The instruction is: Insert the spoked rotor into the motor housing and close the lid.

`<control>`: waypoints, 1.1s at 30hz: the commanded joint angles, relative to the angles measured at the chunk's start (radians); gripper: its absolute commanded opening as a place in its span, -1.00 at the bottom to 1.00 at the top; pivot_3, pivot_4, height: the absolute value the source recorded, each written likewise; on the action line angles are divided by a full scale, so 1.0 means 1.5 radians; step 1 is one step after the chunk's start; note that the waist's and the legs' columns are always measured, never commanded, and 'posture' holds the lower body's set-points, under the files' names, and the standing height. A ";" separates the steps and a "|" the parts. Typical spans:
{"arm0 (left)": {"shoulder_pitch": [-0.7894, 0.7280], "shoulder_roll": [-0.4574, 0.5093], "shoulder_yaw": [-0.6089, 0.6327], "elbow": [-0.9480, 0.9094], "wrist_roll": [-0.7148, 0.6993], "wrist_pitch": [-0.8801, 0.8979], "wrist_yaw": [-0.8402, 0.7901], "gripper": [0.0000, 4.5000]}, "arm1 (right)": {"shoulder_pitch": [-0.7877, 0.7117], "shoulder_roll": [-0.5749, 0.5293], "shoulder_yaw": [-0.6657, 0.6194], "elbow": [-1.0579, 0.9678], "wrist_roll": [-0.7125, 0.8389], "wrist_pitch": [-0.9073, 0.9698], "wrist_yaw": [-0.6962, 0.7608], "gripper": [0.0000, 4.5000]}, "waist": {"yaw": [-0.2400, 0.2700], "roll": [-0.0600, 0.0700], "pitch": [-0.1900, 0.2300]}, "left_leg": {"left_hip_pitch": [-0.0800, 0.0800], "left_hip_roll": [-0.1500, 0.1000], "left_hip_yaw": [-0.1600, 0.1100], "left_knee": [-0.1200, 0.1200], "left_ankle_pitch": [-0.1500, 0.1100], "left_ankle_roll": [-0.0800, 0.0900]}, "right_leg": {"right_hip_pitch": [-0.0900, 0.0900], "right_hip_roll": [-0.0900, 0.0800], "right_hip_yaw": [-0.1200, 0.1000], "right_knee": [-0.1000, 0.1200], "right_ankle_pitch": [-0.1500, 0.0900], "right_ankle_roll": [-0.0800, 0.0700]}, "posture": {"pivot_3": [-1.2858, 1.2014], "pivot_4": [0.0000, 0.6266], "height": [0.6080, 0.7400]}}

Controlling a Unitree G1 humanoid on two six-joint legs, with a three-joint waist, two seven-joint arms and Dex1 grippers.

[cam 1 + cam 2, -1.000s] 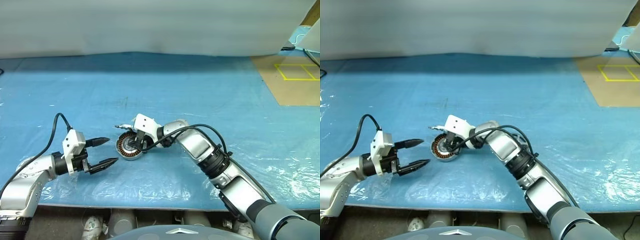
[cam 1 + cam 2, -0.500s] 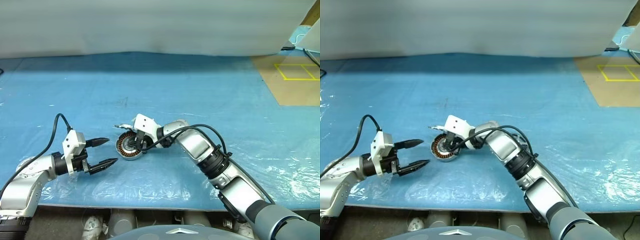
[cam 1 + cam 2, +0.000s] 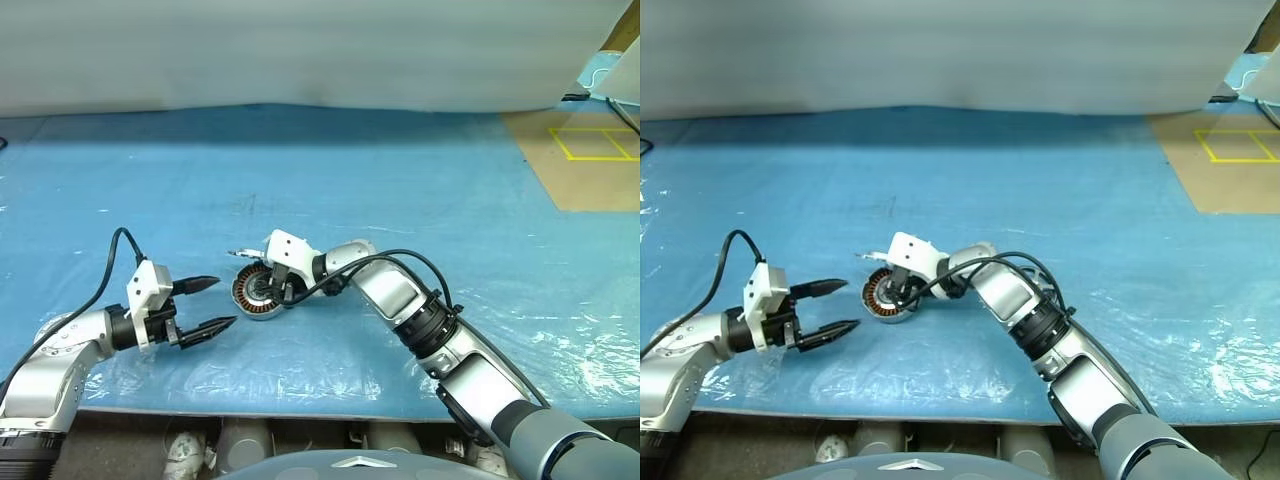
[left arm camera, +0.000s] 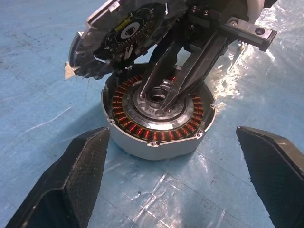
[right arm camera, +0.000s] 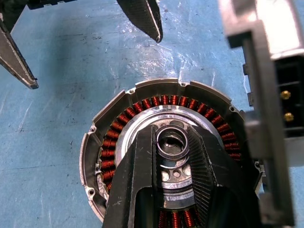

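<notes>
The motor housing point(image 3: 256, 291) lies on the blue table, a silver cup with copper windings point(image 4: 142, 128) around a metal hub point(image 5: 171, 142). Its lid point(image 4: 121, 35) stands tilted up at the far edge, mottled inner face showing. My right gripper point(image 3: 272, 292) reaches in from the right, its fingers point(image 5: 137, 180) pinched on the small ring of the hub. To the left of the housing, a short gap away, my left gripper point(image 3: 224, 301) is open and points at it with nothing between its fingers point(image 4: 71, 190). The spoked rotor is in the middle of the housing.
The blue sheet point(image 3: 400, 200) covers the table, with crinkled clear plastic point(image 3: 560, 330) along the near edge. A tan board with yellow tape squares point(image 3: 590, 150) lies at the far right. A pale wall point(image 3: 300, 50) closes the back.
</notes>
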 commanded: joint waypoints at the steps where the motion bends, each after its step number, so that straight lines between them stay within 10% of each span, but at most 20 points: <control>1: -0.002 0.001 0.004 -0.006 0.001 -0.015 -0.003 1.00 | 0.003 -0.001 0.012 0.009 -0.011 0.003 0.001 -0.75 | 0.000 0.000 0.000 | 0.000 0.000 0.000 0.000 0.000 0.000 | 0.000 0.000 0.000 0.000 0.000 0.000 | 0.03 -0.52 1.00; 19: -0.006 -0.002 -0.005 0.000 0.003 -0.022 0.001 1.00 | 0.001 -0.006 0.006 0.016 -0.018 -0.015 -0.006 -0.75 | 0.000 0.000 0.000 | 0.000 0.000 0.000 0.000 0.000 0.000 | 0.000 0.000 0.000 0.000 0.000 0.000 | 0.03 -0.52 1.00; 27: -0.005 -0.001 -0.005 0.001 0.003 -0.023 0.002 1.00 | 0.008 -0.016 0.000 0.018 -0.015 -0.025 0.005 0.47 | 0.000 0.000 0.000 | 0.000 0.000 0.000 0.000 0.000 0.000 | 0.000 0.000 0.000 0.000 0.000 0.000 | 0.03 -0.52 1.00; 33: -0.006 -0.003 -0.005 0.003 0.003 -0.024 0.005 1.00 | 0.023 -0.023 -0.033 -0.033 0.026 -0.009 0.026 0.47 | 0.002 0.000 0.000 | -0.001 0.000 0.000 0.000 0.000 0.000 | 0.000 0.000 0.000 -0.001 0.000 0.000 | 0.03 -0.52 1.00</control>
